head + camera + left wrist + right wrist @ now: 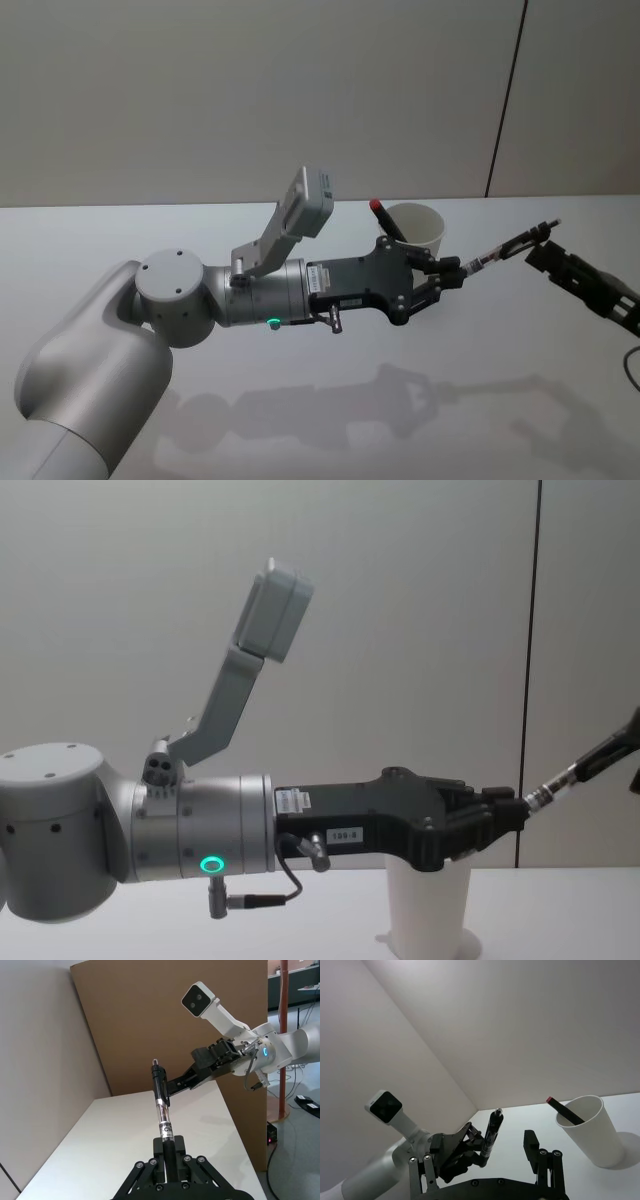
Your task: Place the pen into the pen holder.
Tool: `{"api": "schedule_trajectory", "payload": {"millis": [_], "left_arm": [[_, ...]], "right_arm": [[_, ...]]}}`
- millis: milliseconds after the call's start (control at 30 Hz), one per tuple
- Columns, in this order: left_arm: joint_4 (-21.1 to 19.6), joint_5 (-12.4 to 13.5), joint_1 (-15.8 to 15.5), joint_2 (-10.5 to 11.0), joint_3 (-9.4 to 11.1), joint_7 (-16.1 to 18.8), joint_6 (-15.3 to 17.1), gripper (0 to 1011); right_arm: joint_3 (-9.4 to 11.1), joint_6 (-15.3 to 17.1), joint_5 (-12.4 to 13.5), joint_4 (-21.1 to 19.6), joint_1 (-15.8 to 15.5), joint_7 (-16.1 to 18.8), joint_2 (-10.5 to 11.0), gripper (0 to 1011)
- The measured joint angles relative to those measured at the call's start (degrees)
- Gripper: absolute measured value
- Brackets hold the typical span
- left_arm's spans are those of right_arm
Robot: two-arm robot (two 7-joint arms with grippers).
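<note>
The left gripper point(447, 272) clamps a light, stiff pen point(497, 254) by its end, while the right gripper point(545, 250), open-fingered, looks poised to take its tip.

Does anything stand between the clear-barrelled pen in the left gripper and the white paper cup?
Nothing visible between them. The left gripper holds the clear-barrelled pen near the white paper cup, its tip at the open right gripper. A dark red-capped pen leans inside the cup, mouth mostly free.
</note>
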Motion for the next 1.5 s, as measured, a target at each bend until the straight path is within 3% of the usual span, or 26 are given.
{"api": "schedule_trajectory", "payload": {"millis": [1200,1400,1500], "left_arm": [[0.00,0.00,0.00,0.00,0.00,0.00,0.00,136],[0.00,0.00,0.00,0.00,0.00,0.00,0.00,136],[0.00,0.00,0.00,0.00,0.00,0.00,0.00,136]], "right_arm": [[-4.25,-3.52,-1.22,2.12,2.87,-3.84,-1.40,1001],[-4.76,-3.69,-1.23,2.23,3.18,-4.31,-1.53,907],[-5.00,-3.75,-0.95,2.30,3.36,-4.67,-1.57,799]]}}
